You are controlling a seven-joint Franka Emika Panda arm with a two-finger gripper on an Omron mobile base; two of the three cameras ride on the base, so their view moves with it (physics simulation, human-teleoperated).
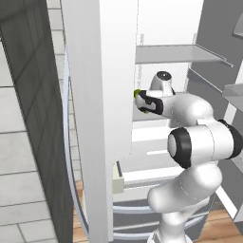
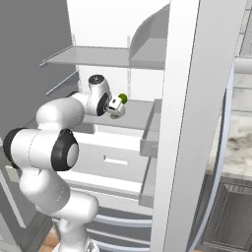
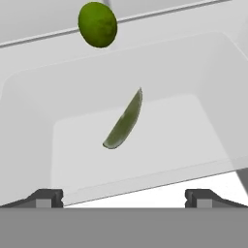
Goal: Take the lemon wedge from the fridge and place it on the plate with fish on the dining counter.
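The lemon wedge [image 3: 123,121], a thin yellow-green crescent, lies on a clear shelf above a white bin [image 3: 29,145] inside the open fridge [image 2: 98,24]. My gripper [image 3: 124,197] is open and hovers over the bin, with the wedge centred ahead of it and apart from the wide-spread fingertips [image 3: 46,197]. From the base views, the gripper [image 1: 141,101] [image 2: 116,107] reaches in below the upper shelf [image 1: 180,53]. The plate and the fish are out of view.
A round green fruit [image 3: 98,24] [image 2: 122,98] sits just beyond the bin's far rim. Open fridge doors stand close on both sides, one white door edge [image 1: 95,118] on the left and another [image 2: 187,123] on the right. A marble-topped counter [image 2: 241,142] shows past the right door.
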